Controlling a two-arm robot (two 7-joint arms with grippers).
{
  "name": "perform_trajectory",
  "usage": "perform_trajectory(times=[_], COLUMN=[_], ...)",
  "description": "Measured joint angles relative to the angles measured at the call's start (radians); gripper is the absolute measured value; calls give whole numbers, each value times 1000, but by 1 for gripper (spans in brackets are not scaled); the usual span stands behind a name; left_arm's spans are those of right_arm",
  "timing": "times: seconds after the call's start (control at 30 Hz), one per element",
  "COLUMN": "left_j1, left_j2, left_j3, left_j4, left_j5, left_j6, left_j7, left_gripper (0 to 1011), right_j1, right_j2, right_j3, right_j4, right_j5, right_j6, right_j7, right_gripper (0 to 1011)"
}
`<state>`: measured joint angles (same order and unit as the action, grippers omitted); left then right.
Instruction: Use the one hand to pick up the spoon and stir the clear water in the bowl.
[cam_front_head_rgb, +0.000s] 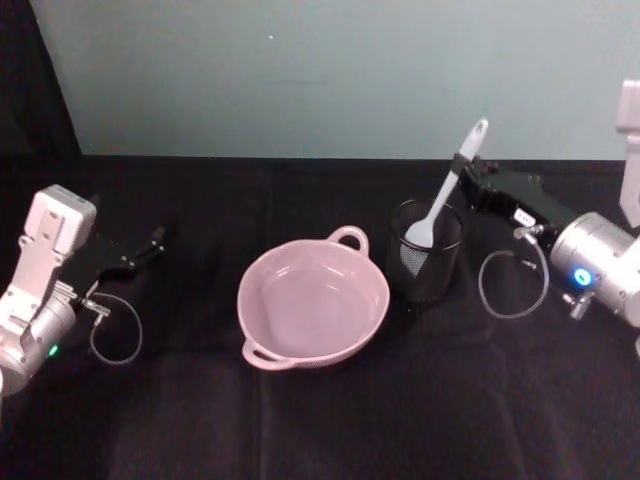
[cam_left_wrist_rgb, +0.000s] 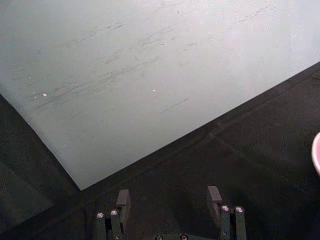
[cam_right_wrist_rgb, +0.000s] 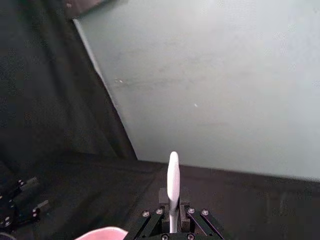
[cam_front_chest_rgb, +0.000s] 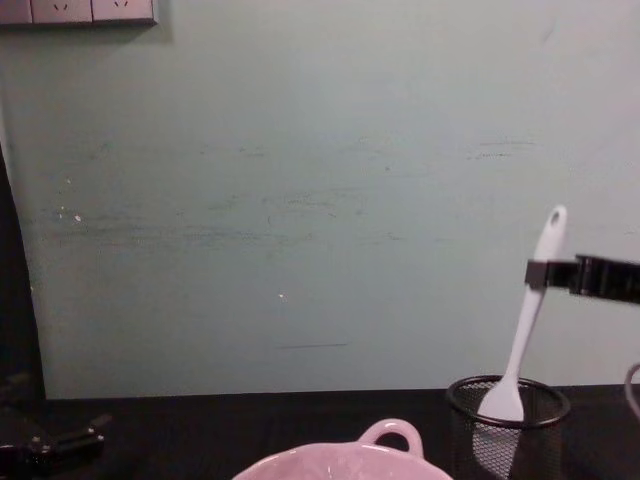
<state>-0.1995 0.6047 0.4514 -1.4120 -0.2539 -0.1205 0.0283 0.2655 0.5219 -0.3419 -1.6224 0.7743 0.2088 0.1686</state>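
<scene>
A robotics test room: a black cloth (cam_front_head_rgb: 300, 430) covers the surface, a dark drape (cam_right_wrist_rgb: 45, 90) hangs at one side, and a bare, scuffed pale green wall (cam_front_chest_rgb: 300, 200) stands close behind, with a strip of wall sockets (cam_front_chest_rgb: 80, 10) high up. A left arm (cam_front_head_rgb: 30, 310) and a right arm (cam_front_head_rgb: 600, 265), both silver-grey with looped cables, flank a sparse set of household props: a pink bowl (cam_front_head_rgb: 262, 300), a wire-mesh cup (cam_front_head_rgb: 430, 270) and a white spoon (cam_front_head_rgb: 437, 205).
</scene>
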Motion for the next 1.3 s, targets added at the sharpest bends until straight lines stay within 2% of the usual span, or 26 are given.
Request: perform_trajectory(times=[0.23, 0.43, 0.73, 0.83, 0.9, 0.93, 1.03, 1.3], left_j1=[0, 0, 0, 0, 0, 0, 0, 0], left_j2=[0, 0, 0, 0, 0, 0, 0, 0], left_j3=[0, 0, 0, 0, 0, 0, 0, 0], left_j4=[0, 0, 0, 0, 0, 0, 0, 0], left_j5=[0, 0, 0, 0, 0, 0, 0, 0], left_j6=[0, 0, 0, 0, 0, 0, 0, 0], left_j7=[0, 0, 0, 0, 0, 0, 0, 0], left_gripper=[1011, 1011, 1011, 1011, 1011, 1011, 1011, 1011], right_j1=[30, 52, 74, 84, 85, 90, 98, 120], right_j2=[50, 82, 110, 129, 131, 141, 151, 171], right_j3=[8, 31, 58, 62, 61, 56, 37, -27], right_j4=[-50, -85, -113, -128, -130, -135, -137, -131], right_j5=[-61, -67, -26, 9, 15, 34, 50, 52], right_j6=[-1, 24, 43, 54, 57, 62, 63, 49], right_j7=[52, 103, 173, 207, 213, 236, 270, 341], right_gripper=[111, 111, 111, 111, 111, 111, 111, 111])
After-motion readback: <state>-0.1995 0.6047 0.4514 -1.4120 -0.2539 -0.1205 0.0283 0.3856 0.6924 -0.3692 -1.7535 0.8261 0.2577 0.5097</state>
